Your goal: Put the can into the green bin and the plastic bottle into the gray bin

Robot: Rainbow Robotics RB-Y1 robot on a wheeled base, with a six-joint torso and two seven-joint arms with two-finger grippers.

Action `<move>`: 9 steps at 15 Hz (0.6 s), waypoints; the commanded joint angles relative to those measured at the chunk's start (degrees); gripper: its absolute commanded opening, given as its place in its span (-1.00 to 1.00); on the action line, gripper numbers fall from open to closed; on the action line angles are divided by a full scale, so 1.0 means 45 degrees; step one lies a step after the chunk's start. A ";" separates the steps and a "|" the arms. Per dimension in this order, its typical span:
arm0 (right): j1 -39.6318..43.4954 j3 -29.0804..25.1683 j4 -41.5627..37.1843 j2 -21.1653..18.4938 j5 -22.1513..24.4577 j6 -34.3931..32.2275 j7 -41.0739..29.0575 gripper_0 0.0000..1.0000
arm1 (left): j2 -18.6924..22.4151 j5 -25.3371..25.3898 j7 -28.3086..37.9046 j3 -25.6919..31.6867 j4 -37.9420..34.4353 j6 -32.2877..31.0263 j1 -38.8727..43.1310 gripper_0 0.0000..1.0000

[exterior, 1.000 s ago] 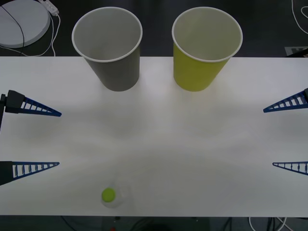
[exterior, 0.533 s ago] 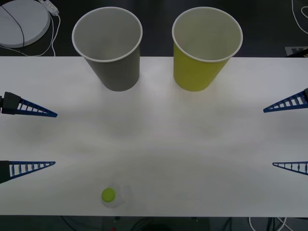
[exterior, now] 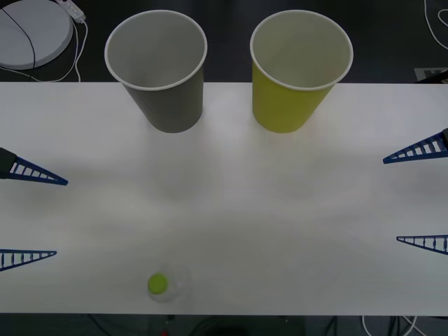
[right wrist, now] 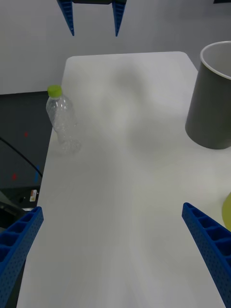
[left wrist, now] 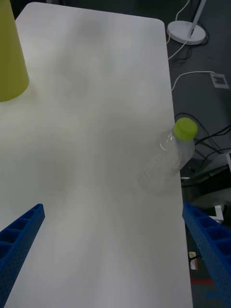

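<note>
The white worktop (exterior: 231,210) carries three items.

The gray bin (exterior: 158,70) stands upright at the far edge, well ahead of the left tool (exterior: 31,217) and off toward the centre. Its rim is up and its pale inside is exposed. The green bin (exterior: 298,70) stands upright just beside it, apart from it, well ahead of the right tool (exterior: 423,196) and inboard of it. Its rim is also up.

The plastic bottle (exterior: 161,285) stands upright at the near edge, cap up. It is on the left tool's side, inboard of that tool and slightly nearer the robot. It is well apart from both bins. In the left wrist view the bottle (left wrist: 171,161) stands at the worktop's edge, apart from both blue fingers (left wrist: 19,236). In the right wrist view the bottle (right wrist: 62,122) is well across the worktop, between the two tools.

Left tool: at the left edge of the worktop, fingers spread wide, holding nothing. Right tool: at the right edge, fingers spread wide, holding nothing.
</note>
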 commanded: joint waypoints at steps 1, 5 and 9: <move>0.0000 0.0000 0.0000 0.0000 0.0000 0.0000 0.0000 1.00 | 0.0001 0.0237 -0.1015 -0.0010 0.0347 -0.0032 0.0435 1.00; 0.0000 0.0000 0.0000 0.0000 0.0000 0.0000 0.0000 1.00 | -0.0018 0.0471 -0.1992 -0.0010 0.0386 0.0280 0.1411 1.00; 0.0000 0.0000 0.0000 0.0000 0.0000 0.0000 0.0000 1.00 | -0.0038 0.0627 -0.2988 -0.0010 0.0405 0.0710 0.2408 1.00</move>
